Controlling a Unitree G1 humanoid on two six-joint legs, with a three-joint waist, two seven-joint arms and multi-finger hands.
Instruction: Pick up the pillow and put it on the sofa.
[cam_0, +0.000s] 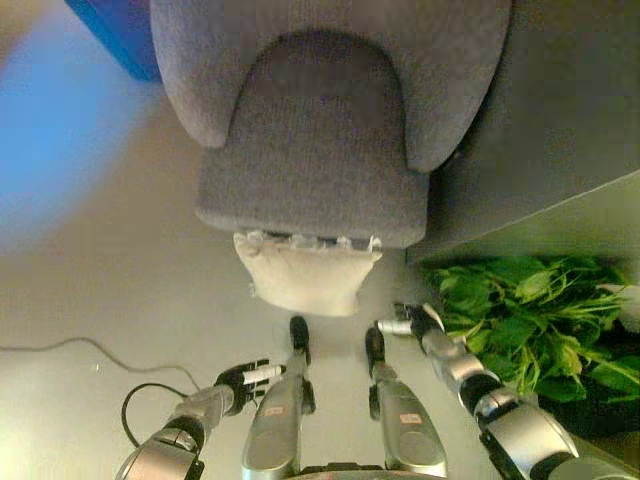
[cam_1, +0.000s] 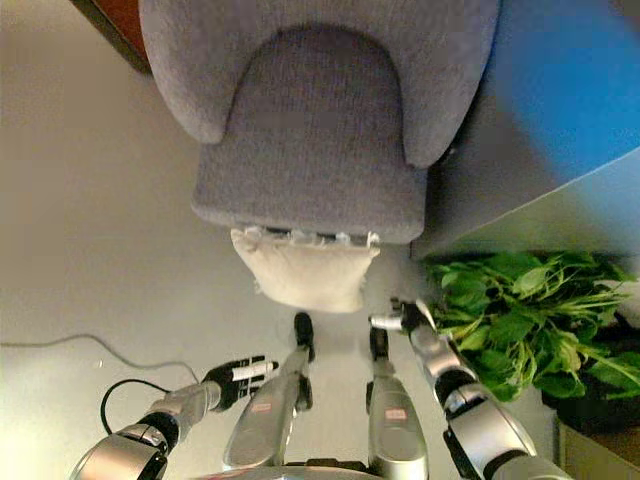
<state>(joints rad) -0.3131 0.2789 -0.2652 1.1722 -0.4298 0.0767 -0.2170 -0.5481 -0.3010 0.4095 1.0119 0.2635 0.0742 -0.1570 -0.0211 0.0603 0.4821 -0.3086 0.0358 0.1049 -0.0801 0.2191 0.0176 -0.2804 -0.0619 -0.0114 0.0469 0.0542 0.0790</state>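
Fingers of the left hand (cam_0: 245, 380) lie straight and loosely spread, white tips aimed toward 3 o'clock, holding nothing; the hand hangs over bare floor (cam_0: 120, 300) at about 7 o'clock from the pillow (cam_0: 305, 278). Fingers of the right hand (cam_0: 408, 322) also look extended and empty, tips pointing toward 9 o'clock, at about 4 o'clock from the pillow and nearer to it than the left, though apart from it. The pillow, cream-coloured, lies on the floor hard against the front edge of the grey sofa (cam_0: 320, 150), its far edge tucked at or just under the seat front; which of the two cannot be told. The seat sits at 12 o'clock from the pillow, empty. A leafy green plant (cam_0: 530, 320) crowds the right arm at 3 o'clock. Judgement: the step in hand is the reach, pillow not yet touched. To do it well, bring both hands in level, left to the pillow's 9 o'clock side and right to its 3 o'clock side, and press inward evenly so the soft body bunches without slipping. Draw it toward 6 o'clock first to free the tucked edge, then lift clear of the seat front. Keep the right elbow off the plant leaves.
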